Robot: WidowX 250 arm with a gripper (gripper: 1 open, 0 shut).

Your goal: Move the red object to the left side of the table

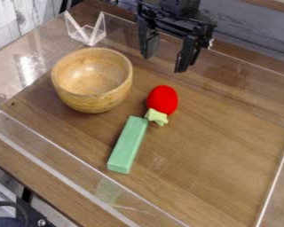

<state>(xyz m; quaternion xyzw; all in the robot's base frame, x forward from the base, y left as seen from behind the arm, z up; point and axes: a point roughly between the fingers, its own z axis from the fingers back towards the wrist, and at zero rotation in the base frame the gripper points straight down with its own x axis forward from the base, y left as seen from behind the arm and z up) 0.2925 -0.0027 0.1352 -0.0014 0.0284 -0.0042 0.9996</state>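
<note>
The brown tabletop (222, 137) has low see-through walls (279, 168) along its edges. The red toy (163, 97) lies near the middle of the tabletop, with its pale yellow-green end pointing toward the bottom of the picture. A big round wooden bowl (91, 82) sits on the toy's left in the picture, just beside it but not touching. You can look right down into the bowl and see its smooth, light brown inside. A long green block (128, 144) lies a bit below the toy, close to its pale end, and tilts a little across the wood. The widest bare wood is on the right of the toy, all the way to the wall there. There is a thinner bare strip between the bowl and the left edge. The black tool (167, 55) is open, up near the far edge, with its two fingers spread apart, farther back than the toy.
</note>
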